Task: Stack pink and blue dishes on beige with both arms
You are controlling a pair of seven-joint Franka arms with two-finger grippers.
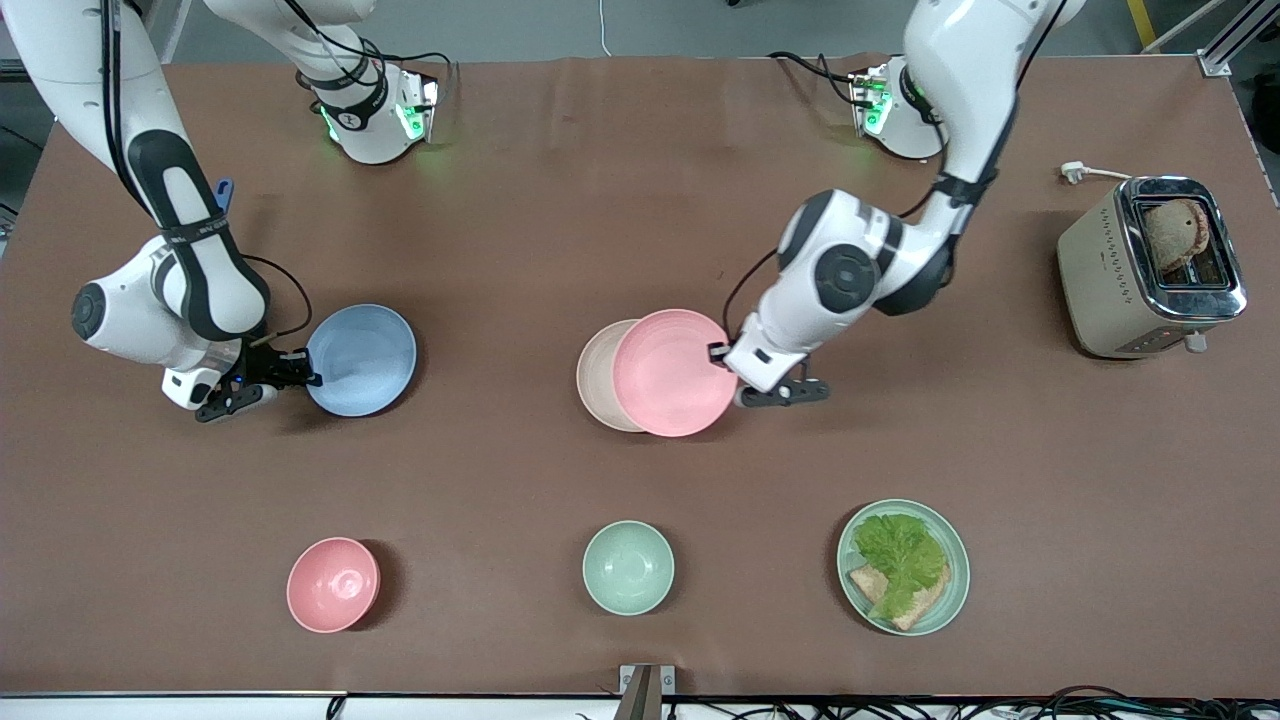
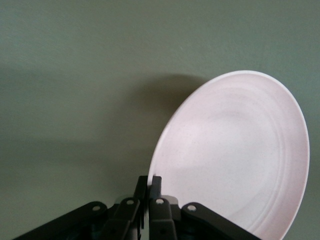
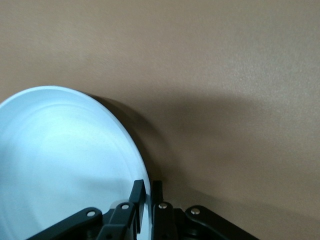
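Observation:
The pale pink plate (image 1: 672,372) (image 2: 235,150) hangs tilted over the cream-beige plate (image 1: 596,376). It covers most of the beige plate, leaving only a crescent toward the right arm's end in sight. My left gripper (image 1: 722,356) (image 2: 149,180) is shut on the pink plate's rim at the edge toward the left arm's end. The light blue plate (image 1: 362,358) (image 3: 65,160) is toward the right arm's end of the table and casts a shadow beside it. My right gripper (image 1: 303,379) (image 3: 148,185) is closing on the blue plate's rim.
Near the front edge stand a small pink bowl (image 1: 333,584), a mint-green bowl (image 1: 628,567), and a green plate (image 1: 955,590) with lettuce and bread. A beige-and-chrome toaster (image 1: 1095,265) holding bread stands at the left arm's end.

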